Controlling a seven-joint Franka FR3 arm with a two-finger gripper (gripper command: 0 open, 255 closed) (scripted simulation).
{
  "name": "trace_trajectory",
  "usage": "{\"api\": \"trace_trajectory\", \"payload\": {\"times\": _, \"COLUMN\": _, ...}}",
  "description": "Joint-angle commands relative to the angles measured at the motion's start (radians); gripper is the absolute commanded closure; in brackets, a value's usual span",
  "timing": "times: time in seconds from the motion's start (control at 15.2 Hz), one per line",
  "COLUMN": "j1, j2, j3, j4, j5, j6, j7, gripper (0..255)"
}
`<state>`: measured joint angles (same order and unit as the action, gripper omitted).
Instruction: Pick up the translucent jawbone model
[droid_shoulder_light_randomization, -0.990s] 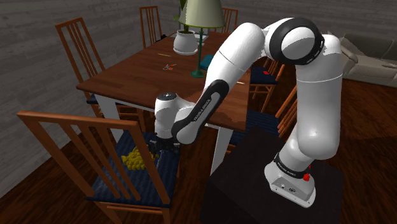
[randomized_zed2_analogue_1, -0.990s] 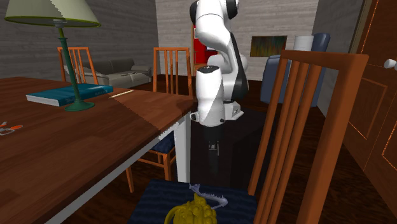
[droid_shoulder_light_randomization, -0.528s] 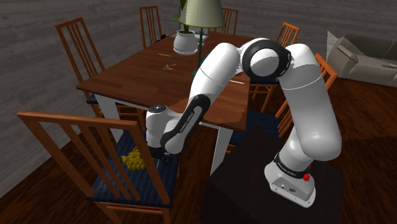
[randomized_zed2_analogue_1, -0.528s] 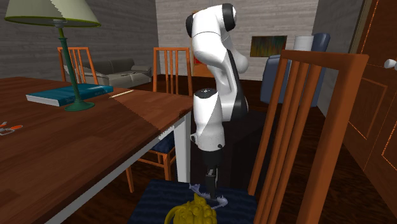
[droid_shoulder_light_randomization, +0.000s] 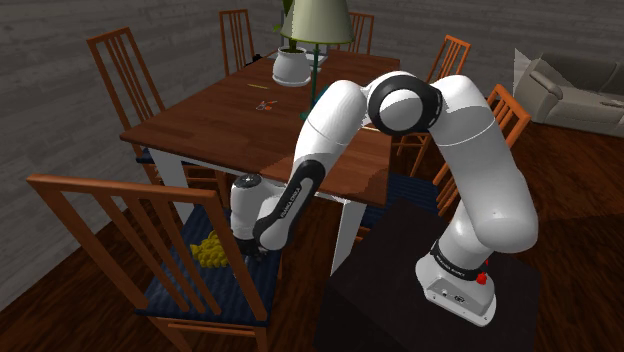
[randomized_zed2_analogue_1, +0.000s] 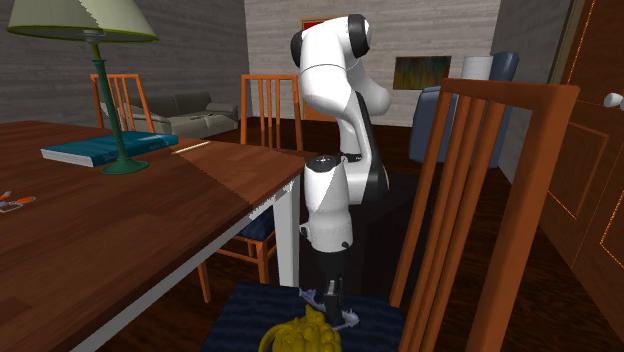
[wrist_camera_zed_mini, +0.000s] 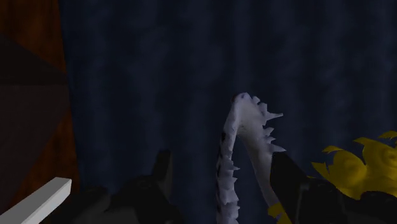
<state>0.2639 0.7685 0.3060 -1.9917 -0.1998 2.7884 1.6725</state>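
The gripper (wrist_camera_zed_mini: 222, 158) hangs low over the dark blue chair cushion (wrist_camera_zed_mini: 159, 70). Its fingers are spread to either side of the pale, toothed jawbone model (wrist_camera_zed_mini: 245, 118), which lies flat on the cushion between them and is not gripped. In the second exterior view a yellow figure (randomized_zed2_analogue_1: 300, 335) sits at seven o'clock from the gripper. The reach looks done; closing and lifting remain. Farther up, lettering along the forearm (droid_shoulder_light_randomization: 298, 188) is too small to read.

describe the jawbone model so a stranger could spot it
Find the wooden dining table, then the chair beside it with a dark blue seat cushion. On that cushion lies the jawbone model, straddled by the open gripper: a thin, pale, toothed arc, unlike the lumpy yellow object beside it.
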Motion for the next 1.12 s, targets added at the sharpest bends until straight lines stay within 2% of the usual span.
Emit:
{"api": "trace_trajectory", "payload": {"times": 0.0, "j1": 0.0, "j2": 0.002, "j3": -0.002, "j4": -0.001, "j5": 0.0, "j6": 0.002, "j7": 0.0, "gripper": 255}}
{"api": "trace_trajectory", "payload": {"times": 0.53, "j1": 0.001, "j2": 0.004, "j3": -0.002, "j4": 0.003, "j5": 0.0, "j6": 0.0, "j7": 0.0, "gripper": 255}}
{"api": "trace_trajectory", "payload": {"times": 1.06, "j1": -0.031, "j2": -0.095, "j3": 0.037, "j4": -0.037, "j5": 0.024, "j6": -0.061, "j7": -0.008, "gripper": 255}}
